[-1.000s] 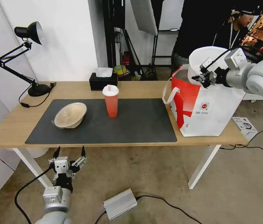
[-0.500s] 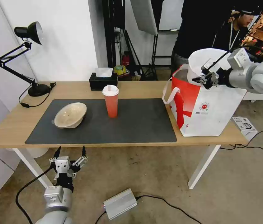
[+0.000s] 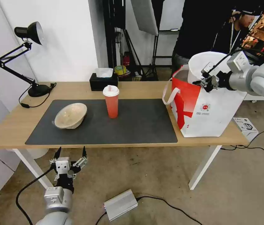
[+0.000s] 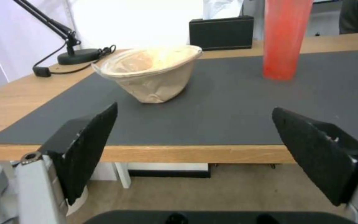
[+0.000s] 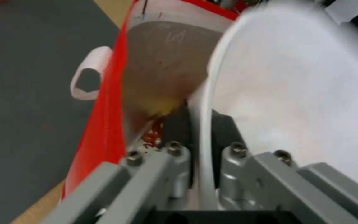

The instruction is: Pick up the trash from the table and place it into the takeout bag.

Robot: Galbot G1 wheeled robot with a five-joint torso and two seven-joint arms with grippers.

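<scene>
Trash is split between the air and the tabletop: the white round bowl [image 3: 205, 62] hangs tipped on its side over the open mouth of the takeout bag [image 3: 206, 109], which stands at the right end of the table [image 3: 10, 125]. The right gripper [image 3: 205, 82] has its fingers clamped across the bowl's thin rim, one inside and one outside. Such a bowl looks light and flimsy, so the rim seems the sensible hold, though it may flex and the scraps may spill. The soiled beige shallow bowl [image 3: 71, 115] sits tilted on the dark grey mat [image 3: 138, 128] toward the left end, the drink cup [image 3: 111, 101] upright near the mat's far edge. The left gripper [image 3: 70, 157] waits below the near edge with fingers spread apart, holding nothing.
</scene>
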